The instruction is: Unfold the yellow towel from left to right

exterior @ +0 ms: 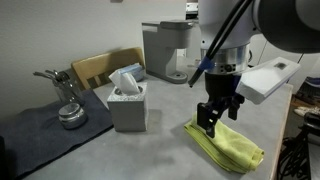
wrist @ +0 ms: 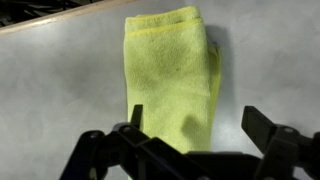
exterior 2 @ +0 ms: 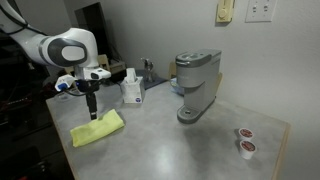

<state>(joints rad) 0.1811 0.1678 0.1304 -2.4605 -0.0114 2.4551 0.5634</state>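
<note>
One yellow towel (wrist: pixel 172 75), folded into a long strip, lies flat on the grey worktop (wrist: pixel 60 90). In both exterior views we find it close to an edge of the worktop. One gripper (exterior: pixel 214 122) hangs upright over one end of the towel. Its fingers (wrist: pixel 135 118) are spread apart and grasp nothing, and the tips do not touch the cloth. In the wrist view the strip runs out from between the two fingers and away from them.

Around it we list:
- One grey tissue box (exterior: pixel 128 105), a white tissue standing up from its top. It is the nearest neighbour, near the towel but apart from it.
- One grey coffee maker (exterior 2: pixel 195 85), farther along the worktop, well apart.
- Two small round pods (exterior 2: pixel 244 133), side by side near the far corner.
- One metal vessel (exterior: pixel 70 115) on a dark mat (exterior: pixel 35 130), beyond the tissue box.
- One wooden panel (exterior: pixel 100 68), upright behind the tissue box.
</note>
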